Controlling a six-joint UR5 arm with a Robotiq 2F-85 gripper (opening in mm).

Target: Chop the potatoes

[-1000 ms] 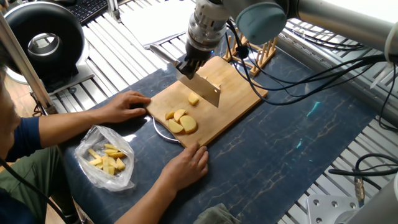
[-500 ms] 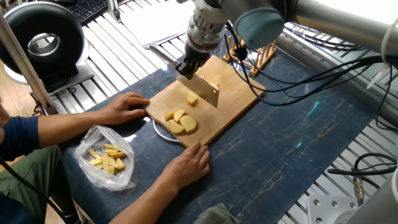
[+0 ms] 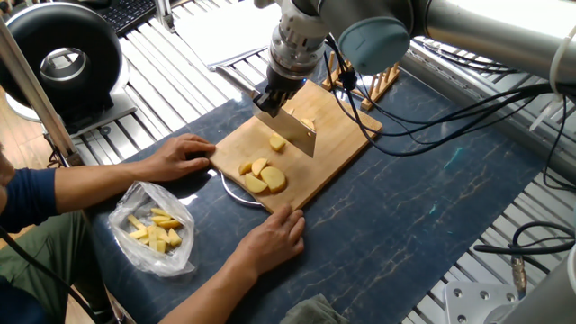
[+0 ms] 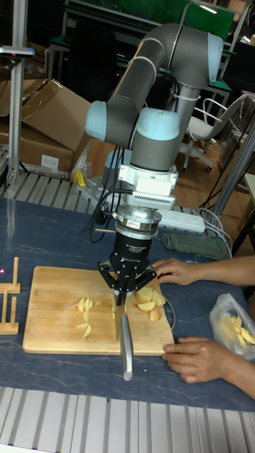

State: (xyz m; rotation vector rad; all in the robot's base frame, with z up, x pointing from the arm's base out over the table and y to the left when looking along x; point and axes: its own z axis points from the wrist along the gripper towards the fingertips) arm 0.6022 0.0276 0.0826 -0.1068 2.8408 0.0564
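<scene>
While claw [image 3: 271, 96] gripped knife [image 3: 290, 127] by top of blade next to handle, blade hung over wooden cutting board [image 3: 337, 135] on bench [image 3: 423, 225]; potatoes [image 3: 262, 175] lay on board's near-left part, one small piece [image 3: 279, 143] beside blade; person's hands [image 3: 184, 153] steadied board edges; plastic bag [image 3: 153, 229] sat near left

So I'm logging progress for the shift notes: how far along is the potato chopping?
Partly done. Thin cut pieces already lie on the cutting board. In hand: the claw grips the knife, blade beside one small piece. Left: the larger potato chunks near the person's hands look cut only into rounded slices.
</scene>
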